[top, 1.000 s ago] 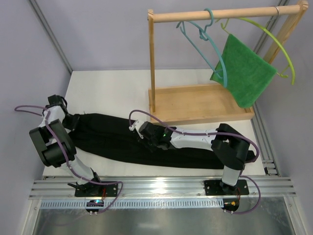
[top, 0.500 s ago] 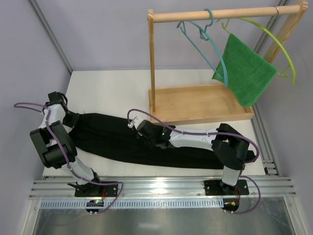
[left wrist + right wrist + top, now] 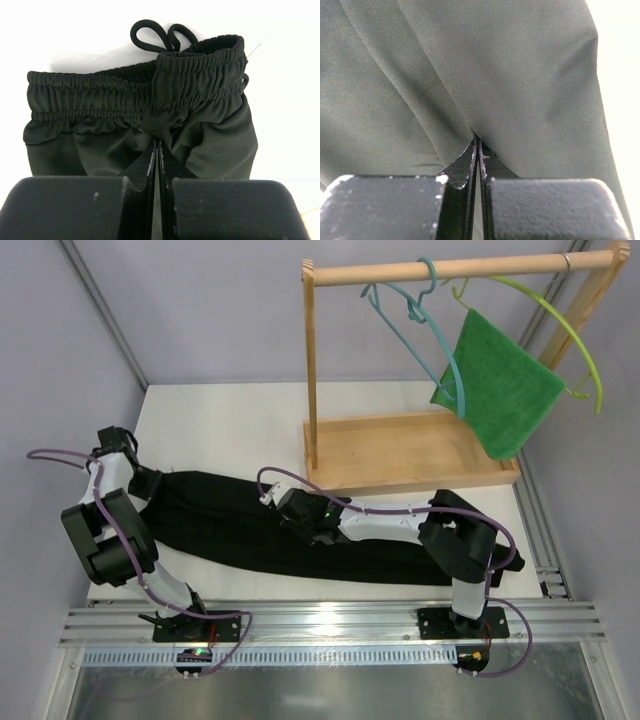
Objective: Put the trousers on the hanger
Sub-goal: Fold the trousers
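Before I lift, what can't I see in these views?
- Top view: the trousers run under the right arm, hiding their far end.
- Right wrist view: fabric fills the frame; layers inside the shut right gripper are hidden.
- Left wrist view: the left gripper blocks the trouser legs.
- Top view: the hanger has a lower edge too thin to trace against the green cloth.

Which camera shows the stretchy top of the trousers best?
The left wrist view: the gathered waistband and drawstring loops fill it. The top view shows the trousers whole, that end partly behind the left arm. Right wrist: only smooth fabric.
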Robot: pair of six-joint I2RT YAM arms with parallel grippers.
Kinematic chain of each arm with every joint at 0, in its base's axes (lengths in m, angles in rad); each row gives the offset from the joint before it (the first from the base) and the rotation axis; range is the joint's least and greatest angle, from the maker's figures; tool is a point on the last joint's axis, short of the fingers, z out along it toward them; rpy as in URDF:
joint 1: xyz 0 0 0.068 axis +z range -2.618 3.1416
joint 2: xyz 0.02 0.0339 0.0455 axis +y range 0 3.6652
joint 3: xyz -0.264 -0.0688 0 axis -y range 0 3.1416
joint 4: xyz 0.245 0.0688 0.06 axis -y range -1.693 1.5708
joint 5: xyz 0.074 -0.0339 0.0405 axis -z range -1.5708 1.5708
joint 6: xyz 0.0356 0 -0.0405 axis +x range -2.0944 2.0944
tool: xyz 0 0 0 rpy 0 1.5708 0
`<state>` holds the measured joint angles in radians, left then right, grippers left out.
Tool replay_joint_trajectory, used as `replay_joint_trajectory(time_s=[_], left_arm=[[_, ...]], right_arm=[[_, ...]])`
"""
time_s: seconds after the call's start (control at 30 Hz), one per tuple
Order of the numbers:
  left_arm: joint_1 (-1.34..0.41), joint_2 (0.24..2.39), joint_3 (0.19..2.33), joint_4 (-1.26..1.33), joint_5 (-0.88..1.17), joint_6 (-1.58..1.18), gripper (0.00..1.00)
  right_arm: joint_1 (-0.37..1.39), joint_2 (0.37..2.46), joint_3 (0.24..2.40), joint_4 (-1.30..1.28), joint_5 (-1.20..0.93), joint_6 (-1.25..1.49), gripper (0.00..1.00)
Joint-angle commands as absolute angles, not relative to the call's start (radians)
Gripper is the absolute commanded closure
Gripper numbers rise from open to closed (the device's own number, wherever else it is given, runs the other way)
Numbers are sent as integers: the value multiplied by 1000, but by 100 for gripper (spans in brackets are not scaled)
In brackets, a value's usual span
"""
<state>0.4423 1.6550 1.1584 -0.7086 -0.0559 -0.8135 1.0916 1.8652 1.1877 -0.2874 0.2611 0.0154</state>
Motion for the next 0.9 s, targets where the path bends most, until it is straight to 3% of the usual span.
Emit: replay_joint_trajectory(time_s=[0.0, 0.67, 0.87], left_arm=[[437, 1605, 1209, -715, -61, -833, 99], [436, 1520, 1177, -836, -141, -772, 99], [437, 1476, 1065, -677, -11, -784, 65]], right_arm=[[1104, 1781, 1221, -296, 288, 6, 96], [1166, 1503, 1009, -210, 71, 57, 96], [1170, 1537, 974, -146, 20, 113, 96]])
